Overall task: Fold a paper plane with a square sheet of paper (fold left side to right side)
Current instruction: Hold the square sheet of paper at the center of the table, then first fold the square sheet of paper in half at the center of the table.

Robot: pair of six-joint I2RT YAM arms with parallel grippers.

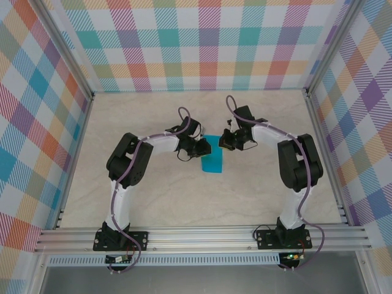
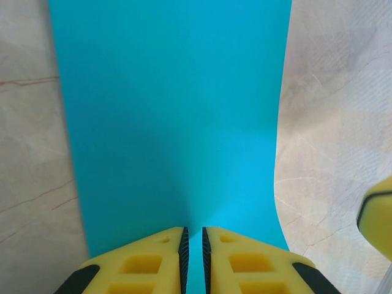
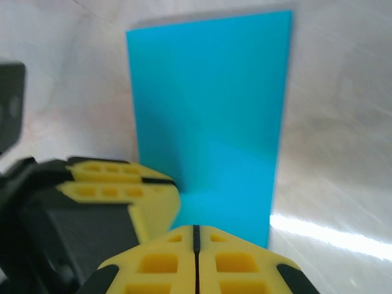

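The thin teal-blue paper sheet point(image 1: 212, 162) is lying on the pale table point(image 1: 153, 202) as a narrow rectangle, seemingly halved already, with the plane folds waiting. The left gripper point(image 2: 194, 236) is slightly open just over it; the right gripper point(image 3: 196, 230) is sitting closed alongside.

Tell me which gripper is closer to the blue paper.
Left gripper: slightly open just over the paper. Right gripper, shut, sits beside it at the paper's right edge; contact unclear.
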